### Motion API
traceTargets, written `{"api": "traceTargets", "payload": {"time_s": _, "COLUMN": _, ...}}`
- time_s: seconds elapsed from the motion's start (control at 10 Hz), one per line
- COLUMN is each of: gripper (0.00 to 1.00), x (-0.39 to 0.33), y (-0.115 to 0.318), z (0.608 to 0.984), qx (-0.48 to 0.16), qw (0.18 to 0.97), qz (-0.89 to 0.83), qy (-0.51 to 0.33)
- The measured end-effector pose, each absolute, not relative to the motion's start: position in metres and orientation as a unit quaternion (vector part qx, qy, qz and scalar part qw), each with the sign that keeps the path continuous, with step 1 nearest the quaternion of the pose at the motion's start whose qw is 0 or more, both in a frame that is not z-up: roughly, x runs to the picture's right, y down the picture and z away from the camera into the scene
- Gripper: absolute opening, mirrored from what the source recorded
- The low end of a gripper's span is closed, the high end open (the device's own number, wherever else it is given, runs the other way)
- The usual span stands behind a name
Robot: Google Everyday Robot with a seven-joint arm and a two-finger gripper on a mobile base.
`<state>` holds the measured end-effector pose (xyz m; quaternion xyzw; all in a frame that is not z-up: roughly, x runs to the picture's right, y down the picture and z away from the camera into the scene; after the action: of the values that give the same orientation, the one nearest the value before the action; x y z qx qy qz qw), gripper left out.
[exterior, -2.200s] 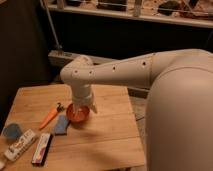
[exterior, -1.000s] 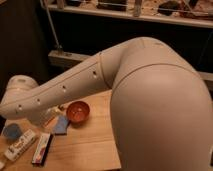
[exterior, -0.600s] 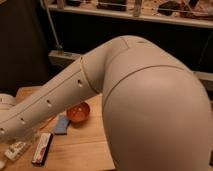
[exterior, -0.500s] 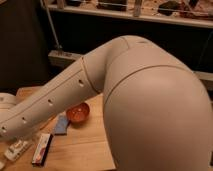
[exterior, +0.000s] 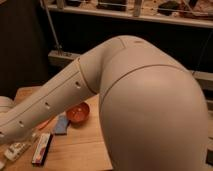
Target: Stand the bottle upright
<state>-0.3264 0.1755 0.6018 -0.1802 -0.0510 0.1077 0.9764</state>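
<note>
ROBOT ARM OVER COUNTER: The robot's pale arm swept from its bulky shoulder shell at right down to the lower-left corner, covering approx. half the scene. The gripper was out of sight, somewhere past the arm's low left end, so whether it was open, closed or holding anything could not be told.

The bottle, white w/ dark and reddish print, lay on its side at the near-left corner of the wooden counter, just below the arm's underside. Its long axis ran about level w/ the counter top, from near-left to slightly farther right. Which end carried the cap could not be made out.

Just right of it lay a flat black-edged pack w/ a red-and-white face, long side running near to far, close to the bottle but apart from it. Farther back sat an orange bowl, w/ a blue cloth just to its left and an orange carrot showing partly from under the arm. A cluttered shelf crossed the dark far wall.
</note>
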Motion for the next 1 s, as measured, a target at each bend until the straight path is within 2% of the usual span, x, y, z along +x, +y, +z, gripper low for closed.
{"api": "traceTargets", "payload": {"time_s": 0.5, "gripper": 0.65, "x": -0.393, "y": 0.199, "z": 0.585, "qx": -0.156, "qw": 0.967, "qz": -0.113, "qy": -0.169}}
{"api": "traceTargets", "payload": {"time_s": 0.7, "gripper": 0.65, "x": -0.422, "y": 0.215, "z": 0.571, "qx": -0.151, "qw": 0.938, "qz": -0.213, "qy": -0.226}}
{"api": "traceTargets", "payload": {"time_s": 1.0, "gripper": 0.65, "x": -0.446, "y": 0.243, "z": 0.566, "qx": -0.146, "qw": 0.893, "qz": -0.331, "qy": -0.267}}
